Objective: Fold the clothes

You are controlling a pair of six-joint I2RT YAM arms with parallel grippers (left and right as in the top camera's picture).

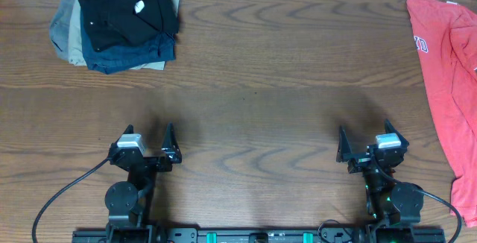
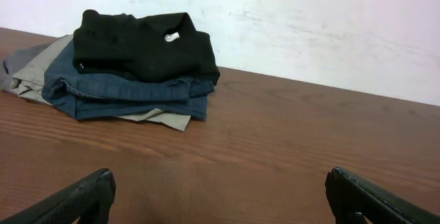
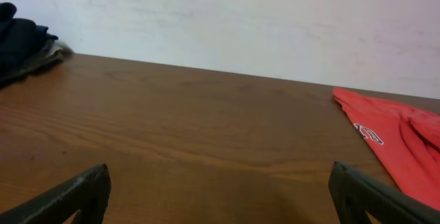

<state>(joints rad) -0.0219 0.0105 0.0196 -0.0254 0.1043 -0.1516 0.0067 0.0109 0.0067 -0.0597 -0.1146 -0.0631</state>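
The table [image 1: 253,71], brown wood grain, nearly fills the overhead view and carries everything else. All my views show the white wall [image 2: 309,25] standing behind its far edge. One red T-shirt [image 1: 447,86] lies spread loosely along the right edge. The overhead view shows most of its length, while my right wrist view catches one corner of it with white print. One stack of folded garments sits at the far left corner, four pieces counted: a grey garment [image 1: 58,30] and a tan garment [image 1: 74,45] lowest, a dark blue garment [image 1: 119,53] over them, and the black T-shirt [image 1: 127,12] on top. The black T-shirt is folded and rests touching the dark blue garment. My left wrist view shows the layering from the side, which the overhead view flattens. My right wrist view shows only a dark edge of the stack at its left border. I have two grippers, both at the near edge of the table and well apart from the stack and from the red T-shirt. My left gripper [image 1: 149,131] has its jaws spread wide and holds nothing. My right gripper [image 1: 364,130] also has its jaws spread wide and holds nothing. One small white logo mark [image 2: 170,37] shows on the upper face of the black T-shirt.
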